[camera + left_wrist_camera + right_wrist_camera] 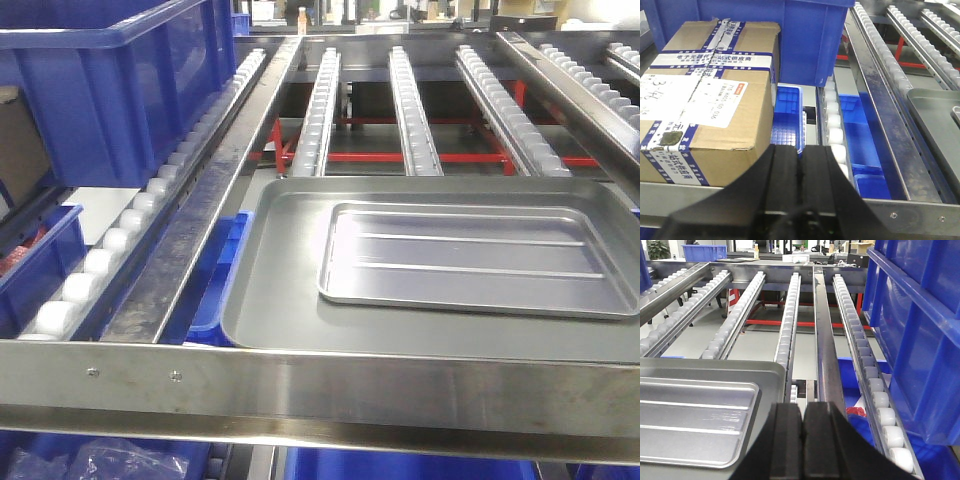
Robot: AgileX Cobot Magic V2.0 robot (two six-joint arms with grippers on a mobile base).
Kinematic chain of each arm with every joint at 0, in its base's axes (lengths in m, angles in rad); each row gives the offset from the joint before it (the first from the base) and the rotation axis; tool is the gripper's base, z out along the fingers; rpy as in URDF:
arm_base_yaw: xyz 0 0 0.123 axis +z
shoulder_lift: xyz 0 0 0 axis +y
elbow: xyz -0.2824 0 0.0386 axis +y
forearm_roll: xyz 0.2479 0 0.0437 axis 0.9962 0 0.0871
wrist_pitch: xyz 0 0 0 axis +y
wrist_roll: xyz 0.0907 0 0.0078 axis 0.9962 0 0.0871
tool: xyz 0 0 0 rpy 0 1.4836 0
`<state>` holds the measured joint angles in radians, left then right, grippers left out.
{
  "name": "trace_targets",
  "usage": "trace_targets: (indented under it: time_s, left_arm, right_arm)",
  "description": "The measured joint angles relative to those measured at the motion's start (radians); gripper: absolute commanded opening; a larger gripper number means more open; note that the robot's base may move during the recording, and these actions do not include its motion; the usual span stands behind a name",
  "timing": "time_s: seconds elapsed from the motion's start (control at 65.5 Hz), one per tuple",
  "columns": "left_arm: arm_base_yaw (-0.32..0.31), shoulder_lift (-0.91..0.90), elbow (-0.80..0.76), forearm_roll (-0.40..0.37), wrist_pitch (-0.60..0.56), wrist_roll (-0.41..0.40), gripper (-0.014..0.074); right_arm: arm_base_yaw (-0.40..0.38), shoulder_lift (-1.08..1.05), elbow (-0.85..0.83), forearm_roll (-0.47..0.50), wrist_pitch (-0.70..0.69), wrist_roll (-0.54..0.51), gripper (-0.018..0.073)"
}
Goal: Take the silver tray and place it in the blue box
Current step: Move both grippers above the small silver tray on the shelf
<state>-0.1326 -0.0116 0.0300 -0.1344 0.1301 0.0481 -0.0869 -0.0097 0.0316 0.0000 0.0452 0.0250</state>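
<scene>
Roller lanes (pixel 415 110) are running away across the metal rack, and the blue box (pixel 100 90) is standing at its far left. Right of it, the dull grey tray (pixel 290 300) is carrying the silver tray (pixel 470 262), which is lying flat inside it, its 2 ridges showing. The left gripper (pixel 799 152) and right gripper (pixel 802 410) are both hanging pinched closed, holding nothing.

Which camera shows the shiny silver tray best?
The front-facing view: nearly the whole silver tray shows, lying in the larger grey tray. The right wrist view catches one end; the left wrist view only a sliver at the edge.
</scene>
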Motion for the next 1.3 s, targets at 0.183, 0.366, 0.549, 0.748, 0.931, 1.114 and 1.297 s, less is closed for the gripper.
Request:
trace_targets:
  time_s: [0.183, 0.366, 0.549, 0.748, 0.931, 1.114, 1.297]
  left_arm:
    - [0.000, 0.000, 0.000, 0.000, 0.000, 0.000, -0.0105]
    - [0.000, 0.000, 0.000, 0.000, 0.000, 0.000, -0.0105]
    - [0.000, 0.000, 0.000, 0.000, 0.000, 0.000, -0.0105]
    - [0.000, 0.000, 0.000, -0.005, -0.006, 0.000, -0.0105]
    - [0.000, 0.000, 0.000, -0.005, -0.115, 0.000, -0.0105]
    - [0.000, 0.013, -0.173, 0.118, -0.072, 0.000, -0.0104]
    - [0.000, 0.189, -0.490, 0.164, 0.107, 0.000, -0.0095]
  right_arm:
    - [0.000, 0.000, 0.000, 0.000, 0.000, 0.000, 0.0059]
    - [0.000, 0.000, 0.000, 0.000, 0.000, 0.000, 0.0059]
    - [0.000, 0.000, 0.000, 0.000, 0.000, 0.000, 0.0059]
    - [0.000, 0.000, 0.000, 0.000, -0.006, 0.000, 0.0059]
    - [0.000, 0.000, 0.000, 0.000, -0.053, 0.000, 0.0059]
    - [0.000, 0.000, -0.066, 0.038, -0.098, 0.000, 0.0059]
    - [0.000, 0.068, -0.281, 0.049, -0.102, 0.015, 0.0071]
